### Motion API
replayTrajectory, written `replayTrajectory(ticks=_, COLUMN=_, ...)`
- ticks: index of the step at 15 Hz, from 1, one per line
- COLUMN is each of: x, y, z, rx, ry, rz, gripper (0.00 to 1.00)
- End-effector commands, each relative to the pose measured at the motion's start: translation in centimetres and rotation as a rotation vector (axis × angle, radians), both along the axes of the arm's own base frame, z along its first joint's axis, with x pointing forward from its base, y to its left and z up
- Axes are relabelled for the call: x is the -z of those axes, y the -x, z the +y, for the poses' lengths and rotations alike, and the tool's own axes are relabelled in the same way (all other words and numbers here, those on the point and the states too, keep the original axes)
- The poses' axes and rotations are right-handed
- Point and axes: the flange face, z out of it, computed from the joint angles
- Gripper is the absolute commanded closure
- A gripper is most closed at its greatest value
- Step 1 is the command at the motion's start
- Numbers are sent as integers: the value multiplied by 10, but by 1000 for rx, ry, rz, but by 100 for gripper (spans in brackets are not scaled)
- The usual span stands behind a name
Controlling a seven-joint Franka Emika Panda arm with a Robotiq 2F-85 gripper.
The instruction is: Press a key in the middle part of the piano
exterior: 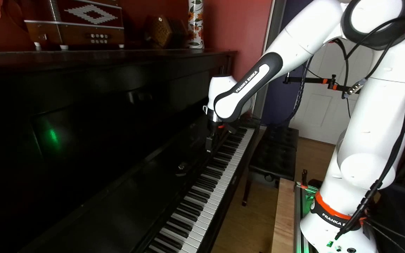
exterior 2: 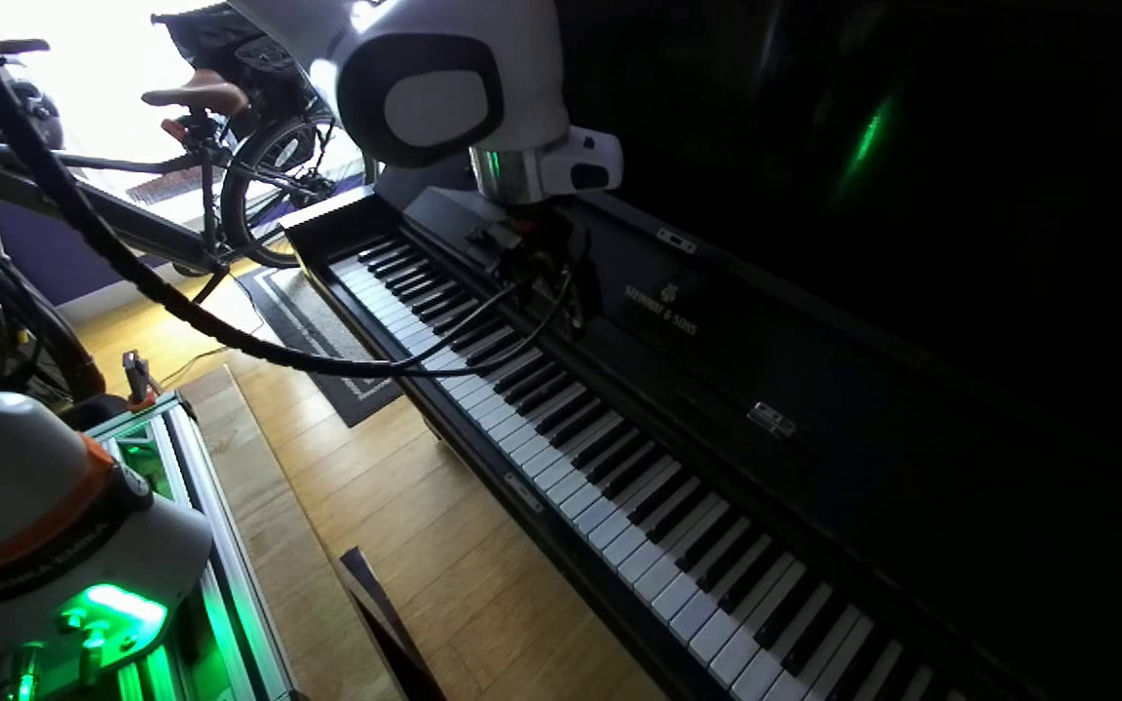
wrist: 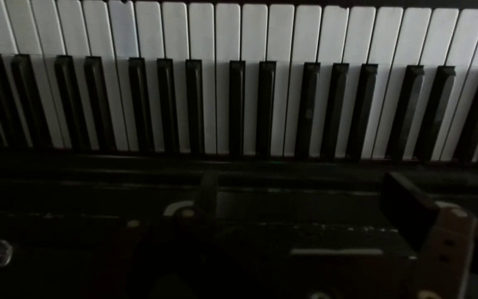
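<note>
The glossy black piano [exterior: 93, 158] with its long row of white and black keys fills much of both exterior views [exterior 2: 912, 467]. In the wrist view its keys [wrist: 227, 33] run across the top, with dark piano wood below them. My gripper [wrist: 300, 176] is open and empty, its two dark fingers wide apart. In the wrist view the fingers lie over the dark wood behind the keys. In an exterior view the gripper [exterior: 210, 143] points down beside the back edge of the keys. It is dark and partly behind cables in an exterior view [exterior 2: 561, 287]. No fingertip visibly touches a key.
A black padded bench [exterior: 276, 154] stands beyond the keyboard. Black cables [exterior 2: 327, 360] hang across the keys in an exterior view. An accordion [exterior: 83, 26] and a floral vase [exterior: 195, 24] stand on the piano top. A bicycle [exterior 2: 201, 92] leans near the window.
</note>
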Motion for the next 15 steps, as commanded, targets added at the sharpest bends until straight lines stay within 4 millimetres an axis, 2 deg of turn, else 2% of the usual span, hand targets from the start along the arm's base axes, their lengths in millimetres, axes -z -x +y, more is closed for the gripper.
replayTrajectory(ticks=1, x=-51, y=23, z=4, rx=26, ry=49, rz=9, gripper=0)
replayTrajectory(ticks=6, x=-118, y=47, z=11, rx=54, ry=54, rz=19, gripper=0)
replayTrajectory(ticks=10, x=-158, y=64, z=4, rx=71, ry=54, rz=-51, gripper=0)
replayTrajectory(ticks=11, x=-147, y=49, z=7, rx=51, ry=47, rz=-35, gripper=0)
replayTrajectory(ticks=13, x=-161, y=55, z=5, rx=60, ry=47, rz=-60, gripper=0)
replayTrajectory(ticks=15, x=-164, y=58, z=4, rx=62, ry=47, rz=-67, gripper=0)
